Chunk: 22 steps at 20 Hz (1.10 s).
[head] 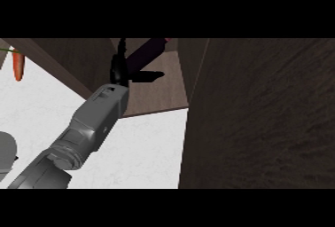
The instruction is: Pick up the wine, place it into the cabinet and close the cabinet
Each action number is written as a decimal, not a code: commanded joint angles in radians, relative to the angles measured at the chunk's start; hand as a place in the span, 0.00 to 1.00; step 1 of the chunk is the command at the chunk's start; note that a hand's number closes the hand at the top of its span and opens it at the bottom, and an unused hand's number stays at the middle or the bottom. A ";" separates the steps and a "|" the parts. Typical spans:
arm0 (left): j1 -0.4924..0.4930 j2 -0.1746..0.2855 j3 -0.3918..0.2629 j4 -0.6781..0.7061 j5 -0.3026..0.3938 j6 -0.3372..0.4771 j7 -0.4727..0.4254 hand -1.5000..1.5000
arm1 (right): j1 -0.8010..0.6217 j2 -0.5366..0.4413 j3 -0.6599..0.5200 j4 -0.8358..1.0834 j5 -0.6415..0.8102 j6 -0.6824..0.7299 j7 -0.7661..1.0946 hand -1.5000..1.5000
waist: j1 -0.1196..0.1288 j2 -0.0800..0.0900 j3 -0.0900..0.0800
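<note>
Head view. The fingers (121, 48) of the left hand (119, 71) rise in a narrow black line along the left of the wine bottle (147, 49). The thumb (152, 76) juts out to the right beneath it. The bottle's lower end sits between the two, pinched there. Black hand and dark glass merge at the contact, so the exact wrap of each finger cannot be told.

The bottle is dark and tilted, its lower end at the hand and its neck running up and to the right. The red cap (167, 40) shows at the upper edge of the scene. The bottle is held clear of the shelf floor (160, 95), inside the mouth of the cabinet (72, 57).

The grey forearm (95, 119) runs from the lower left edge up to the hand, crossing the front edge of the shelf floor.

A broad dark wooden panel (262, 115), which reads as the open cabinet door, fills the right side from top to bottom. It stands just right of the shelf opening.

The white counter (137, 150) shows below the shelf and to the left of the cabinet's side wall. An orange carrot (18, 68) with a green top lies on it at the far left, well apart from the hand. A rounded grey shape (5, 153) shows at the left edge; what it belongs to cannot be told.
</note>
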 commanded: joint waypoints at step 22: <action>0.044 -0.071 0.060 -0.334 0.023 -0.439 -0.088 0.00 | -0.025 -0.093 -0.064 -0.090 0.031 -0.120 0.180 0.00 | 0.166 -0.081 0.011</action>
